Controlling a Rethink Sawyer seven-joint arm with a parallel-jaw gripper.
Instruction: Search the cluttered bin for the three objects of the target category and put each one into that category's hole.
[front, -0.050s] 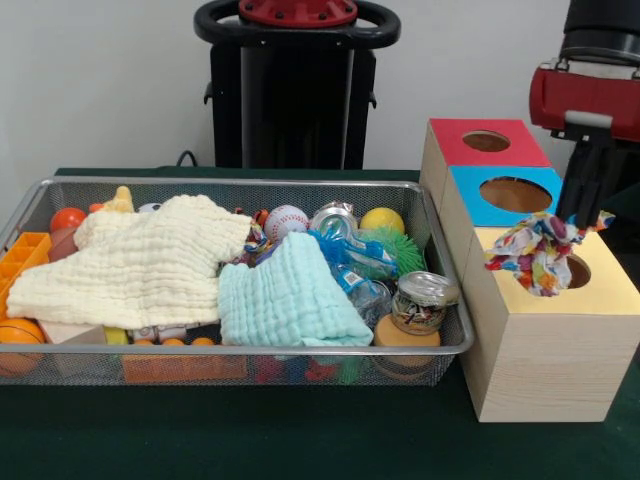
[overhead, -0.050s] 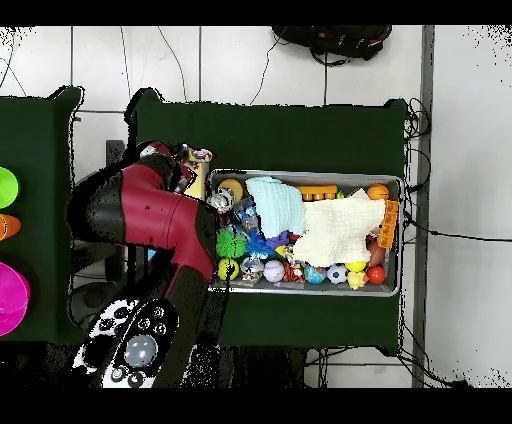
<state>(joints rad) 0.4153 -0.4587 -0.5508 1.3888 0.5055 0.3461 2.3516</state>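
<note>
My hand is closed on a multicoloured patterned cloth, holding it over the round hole in the yellow-topped wooden box, beside the wire mesh bin.

A plain white wall is standing behind a table that is wearing a dark green cloth. From overhead, the table is sitting on a floor of large pale tiles with thin dark joints. Black cables are trailing across the tiles. A second green-covered table is showing at one edge. Even light is falling throughout.
</note>
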